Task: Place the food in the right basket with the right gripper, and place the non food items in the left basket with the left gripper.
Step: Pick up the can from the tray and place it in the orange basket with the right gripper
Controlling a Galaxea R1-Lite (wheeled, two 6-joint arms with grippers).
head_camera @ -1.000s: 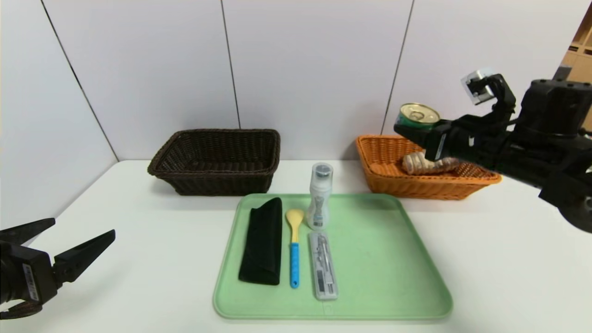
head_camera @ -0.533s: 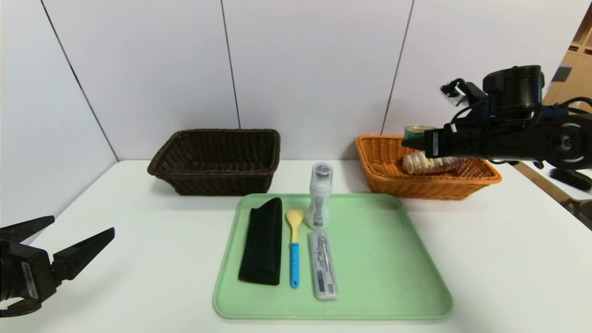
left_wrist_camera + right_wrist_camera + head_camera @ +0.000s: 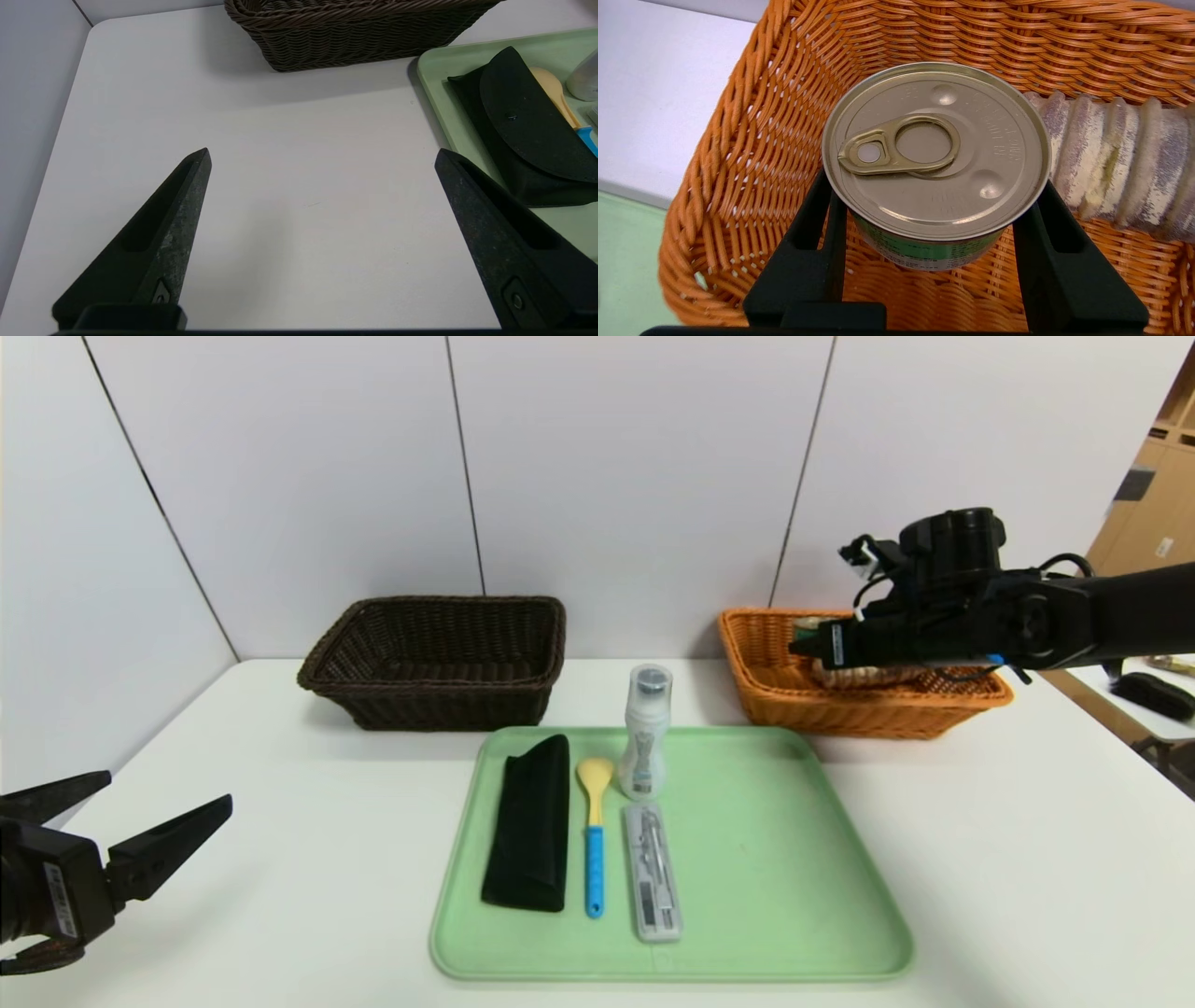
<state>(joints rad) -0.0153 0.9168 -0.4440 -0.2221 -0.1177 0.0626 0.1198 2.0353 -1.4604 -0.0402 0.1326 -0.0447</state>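
My right gripper (image 3: 810, 644) reaches into the orange right basket (image 3: 775, 695) and is shut on a green-labelled tin can (image 3: 936, 149) with a pull-ring lid. The can hangs low inside the basket beside a ridged bread roll (image 3: 1111, 163). On the green tray (image 3: 775, 859) lie a black pouch (image 3: 530, 821), a yellow spoon with a blue handle (image 3: 594, 840), a clear bottle (image 3: 646, 733) standing upright, and a clear case of tools (image 3: 652, 873). Over the table's front left corner my left gripper (image 3: 168, 791) stands open with nothing between its fingers.
The dark brown left basket (image 3: 439, 691) stands at the back, left of the tray, against the wall panels. Bare white table (image 3: 289, 186) lies between my left gripper and the tray.
My right arm has swung down and lowered the can from above the orange basket's rim into the basket. The left arm has not moved.
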